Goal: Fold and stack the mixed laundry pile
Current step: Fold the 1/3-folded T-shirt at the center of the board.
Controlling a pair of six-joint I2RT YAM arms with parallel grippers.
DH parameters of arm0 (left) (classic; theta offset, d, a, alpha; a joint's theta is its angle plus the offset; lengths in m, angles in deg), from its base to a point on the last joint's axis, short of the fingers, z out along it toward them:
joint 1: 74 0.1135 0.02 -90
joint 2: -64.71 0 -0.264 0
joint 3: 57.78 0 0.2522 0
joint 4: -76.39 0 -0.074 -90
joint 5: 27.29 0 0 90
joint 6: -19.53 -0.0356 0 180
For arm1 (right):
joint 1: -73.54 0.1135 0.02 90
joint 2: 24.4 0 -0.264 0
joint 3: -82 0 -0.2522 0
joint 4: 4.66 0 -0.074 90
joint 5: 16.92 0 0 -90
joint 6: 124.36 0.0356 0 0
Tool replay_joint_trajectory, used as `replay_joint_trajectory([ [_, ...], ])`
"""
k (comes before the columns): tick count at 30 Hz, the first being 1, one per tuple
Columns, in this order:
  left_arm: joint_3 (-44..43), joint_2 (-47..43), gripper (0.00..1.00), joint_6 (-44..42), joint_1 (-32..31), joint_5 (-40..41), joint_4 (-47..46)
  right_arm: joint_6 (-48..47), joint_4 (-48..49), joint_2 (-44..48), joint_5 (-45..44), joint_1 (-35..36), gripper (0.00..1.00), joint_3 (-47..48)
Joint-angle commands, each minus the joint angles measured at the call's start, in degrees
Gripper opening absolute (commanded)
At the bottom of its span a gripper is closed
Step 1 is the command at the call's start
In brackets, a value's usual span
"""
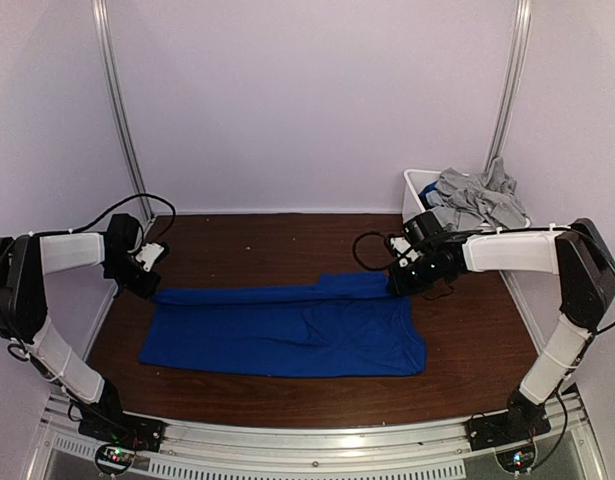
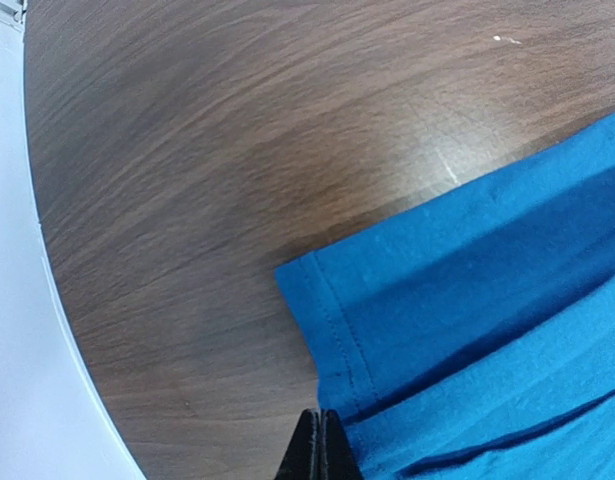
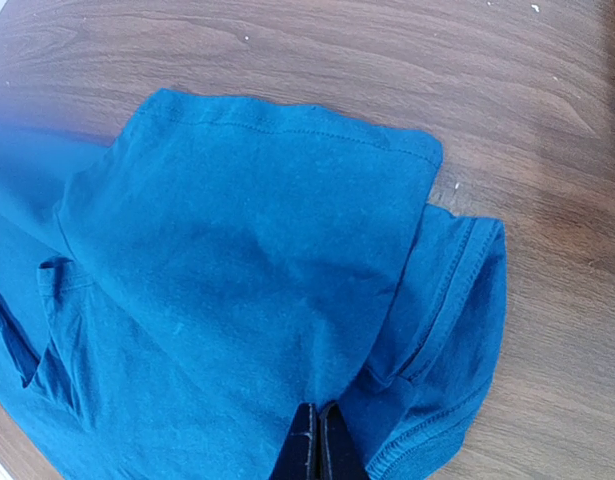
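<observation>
On the surface (image 1: 287, 245), a blue garment (image 1: 287, 335) lies spread flat. The left gripper (image 1: 150, 287) and right gripper (image 1: 399, 286), both closed, sit at its far corners, grip unclear. Grey garments (image 1: 477, 197) fill the far-right bin (image 1: 415, 186).

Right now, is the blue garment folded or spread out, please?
Partly folded: the blue garment lies flat with its far edge doubled over.

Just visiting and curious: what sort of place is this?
Probably a robot test booth: two arms bolted to a table, plain walls close around, a blue shirt laid out, a bin of grey clothes.
</observation>
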Motion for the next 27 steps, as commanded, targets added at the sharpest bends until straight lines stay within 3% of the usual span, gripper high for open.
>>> replay_joint_trajectory([
  [1,-0.23,-1.77,0.0,0.6,-0.18,2.83,-0.14,-0.76,-2.6,2.21,-3.35,0.16,0.0,1.99],
  [14,-0.81,0.79,0.0,0.3,-0.18,3.2,-0.83,1.15,0.47,1.87,-1.27,2.53,0.0,-3.3],
  [27,-1.4,1.36,0.0,-0.27,-0.18,4.09,-0.76,0.58,-1.46,0.72,-4.0,3.95,0.0,-1.68],
])
